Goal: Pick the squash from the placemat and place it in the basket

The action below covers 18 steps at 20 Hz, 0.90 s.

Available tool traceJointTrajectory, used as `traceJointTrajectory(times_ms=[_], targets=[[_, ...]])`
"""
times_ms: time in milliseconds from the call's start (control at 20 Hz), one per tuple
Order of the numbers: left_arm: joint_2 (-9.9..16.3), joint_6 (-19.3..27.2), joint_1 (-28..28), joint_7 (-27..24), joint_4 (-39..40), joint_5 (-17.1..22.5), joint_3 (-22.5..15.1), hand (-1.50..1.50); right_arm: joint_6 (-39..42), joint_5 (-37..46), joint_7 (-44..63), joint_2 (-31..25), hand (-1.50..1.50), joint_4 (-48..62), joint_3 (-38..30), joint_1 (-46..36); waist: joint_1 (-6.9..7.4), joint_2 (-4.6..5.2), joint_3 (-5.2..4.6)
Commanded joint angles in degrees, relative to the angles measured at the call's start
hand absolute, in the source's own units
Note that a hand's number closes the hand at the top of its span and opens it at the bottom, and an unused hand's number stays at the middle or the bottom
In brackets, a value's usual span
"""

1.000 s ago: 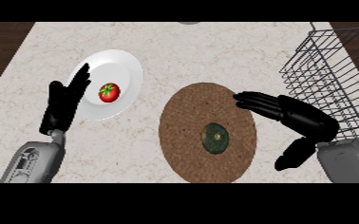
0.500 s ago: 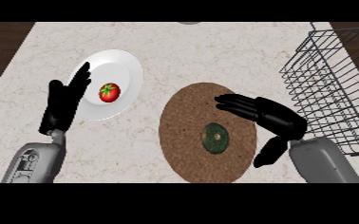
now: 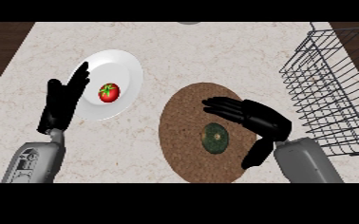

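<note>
you can see the squash [image 3: 216, 138] lying on the brown placemat [image 3: 184, 123], your right hand [image 3: 257, 119] spread open just beside it, the basket [image 3: 328, 89] at right, your left hand [image 3: 61, 102] open by the plate [image 3: 125, 71].

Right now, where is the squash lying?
In the head view, the squash lies on the brown placemat, right of centre, just beside the right hand; the wire basket stands farther right.

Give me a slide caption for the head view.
Right hand open above the squash on the placemat; wire basket waits at right.
</note>
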Motion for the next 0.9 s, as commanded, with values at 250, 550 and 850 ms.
traceJointTrajectory(times_ms=[250,550,850], targets=[[-1.9,-1.3,-2.1,0.0,2.5,-1.3,1.4,0.00,-0.3,5.6,2.7,4.6,-1.50,3.7,0.7,-1.5,0.00,0.03,0.00],[-3.1,-0.7,0.7,-0.1,-0.7,-3.0,1.3,0.00,-2.6,8.0,-2.8,5.0,-1.50,8.9,0.7,0.2,0.06,0.02,0.01],[-1.7,-3.8,0.7,-3.3,3.0,-2.4,3.9,0.00,0.3,8.6,0.0,5.6,-1.50,1.9,0.4,2.7,-0.11,-0.02,0.00]])
